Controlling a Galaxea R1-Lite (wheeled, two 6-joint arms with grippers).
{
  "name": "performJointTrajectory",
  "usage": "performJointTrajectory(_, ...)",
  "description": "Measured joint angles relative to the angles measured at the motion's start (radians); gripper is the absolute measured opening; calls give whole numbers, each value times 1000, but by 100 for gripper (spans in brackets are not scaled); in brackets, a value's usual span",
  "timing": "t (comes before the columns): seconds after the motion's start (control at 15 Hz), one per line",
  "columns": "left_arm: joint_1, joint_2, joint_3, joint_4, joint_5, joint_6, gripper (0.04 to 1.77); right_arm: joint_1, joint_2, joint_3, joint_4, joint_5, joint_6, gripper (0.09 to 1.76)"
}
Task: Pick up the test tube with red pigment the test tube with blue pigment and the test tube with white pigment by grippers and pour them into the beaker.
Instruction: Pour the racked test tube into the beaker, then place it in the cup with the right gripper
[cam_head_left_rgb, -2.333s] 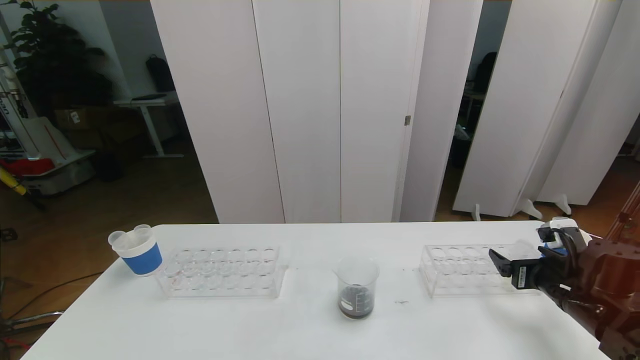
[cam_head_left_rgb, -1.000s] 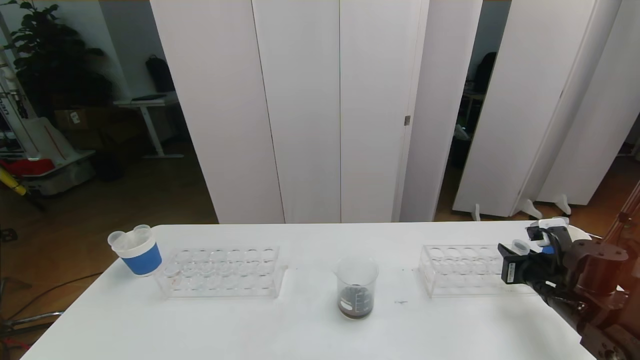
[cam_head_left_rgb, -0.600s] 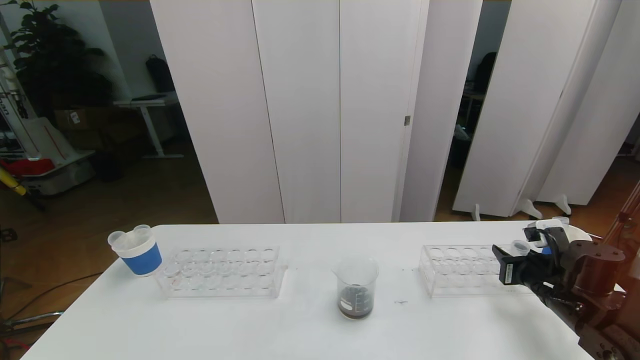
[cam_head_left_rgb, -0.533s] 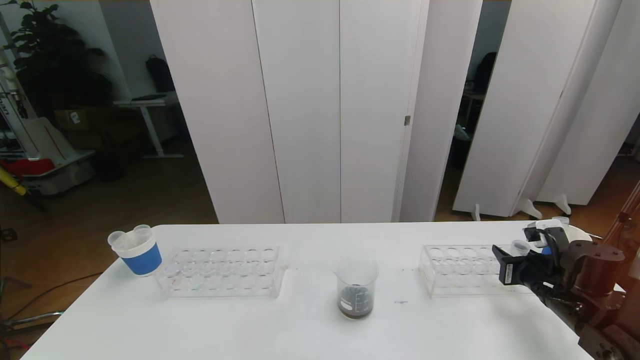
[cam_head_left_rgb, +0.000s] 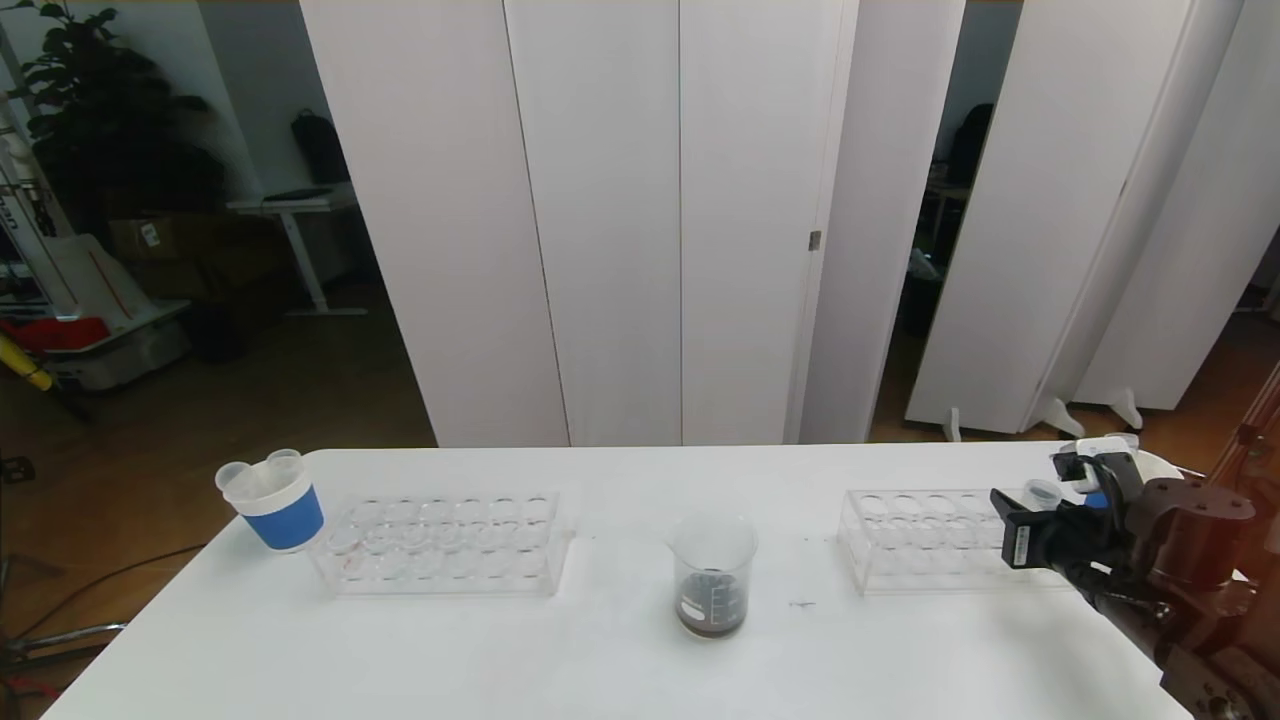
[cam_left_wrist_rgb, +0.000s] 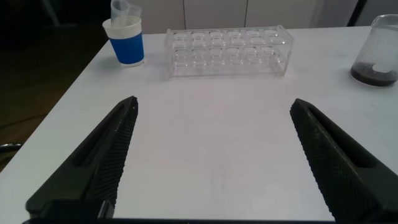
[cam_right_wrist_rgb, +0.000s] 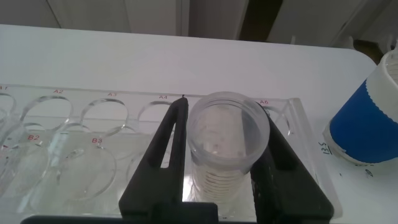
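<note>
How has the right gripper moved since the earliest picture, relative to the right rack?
Yes. The right gripper has moved slightly to the left over the right end of the right rack, and now grips a clear tube there.

The beaker is seen upright near the middle of the table, apart from everything else; it is of clear glass with a flared lip and white printed marks, and a shallow layer of dark liquid is held at its bottom, also visible in the left wrist view. A clear ridged test tube is held upright, its open mouth upward, over the end of the right-hand clear rack. Only a faint pale residue is seen inside it. In the head view only its rim is made out.
</note>
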Motion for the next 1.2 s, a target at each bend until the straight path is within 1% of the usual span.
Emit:
performJointTrajectory(0.07, 0, 0, 0, 0, 0, 0, 175, -1, -6, 0, 1, 0, 0, 61)
performJointTrajectory(0.87, 0, 0, 0, 0, 0, 0, 175, -27, -127, -9, 4, 17, 4, 61)
performJointTrajectory(1.0, 0, 0, 0, 0, 0, 0, 175, -33, -149, -41, 49, 20, 3, 61)
performJointTrajectory(1.07, 0, 0, 0, 0, 0, 0, 175, -36, -162, -63, 95, 20, 3, 61)
performJointTrajectory(1.2, 0, 0, 0, 0, 0, 0, 175, -44, -200, -133, 230, 25, 3, 61)
